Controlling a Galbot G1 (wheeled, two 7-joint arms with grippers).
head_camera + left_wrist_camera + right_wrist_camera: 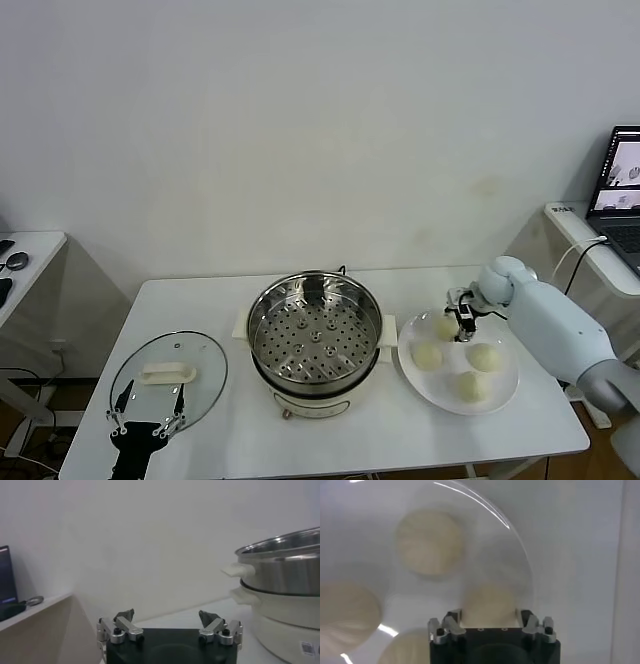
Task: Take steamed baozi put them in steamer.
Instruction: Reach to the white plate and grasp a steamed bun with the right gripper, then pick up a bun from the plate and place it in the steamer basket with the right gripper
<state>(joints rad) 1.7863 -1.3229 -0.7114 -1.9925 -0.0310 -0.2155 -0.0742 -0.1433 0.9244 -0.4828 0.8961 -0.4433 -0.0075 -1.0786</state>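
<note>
The steamer [315,335], a shiny steel pot with a perforated tray on a cream base, stands mid-table with nothing in it. It also shows in the left wrist view [282,562]. Four pale baozi lie on a white plate [420,385] to its right: back [444,326], left [427,356], right [484,357], front [471,386]. My right gripper [465,326] is low over the plate at the back baozi. In the right wrist view the gripper [489,614] is open, with that baozi [489,597] between its fingers. My left gripper [148,415] is open and empty at the table's front left; it also shows in its own wrist view [166,616].
A round glass lid [168,378] with an oblong white handle [168,373] lies flat at the front left, under my left gripper. A side table with a laptop [620,185] stands at the far right. Another small table [20,260] is at the far left.
</note>
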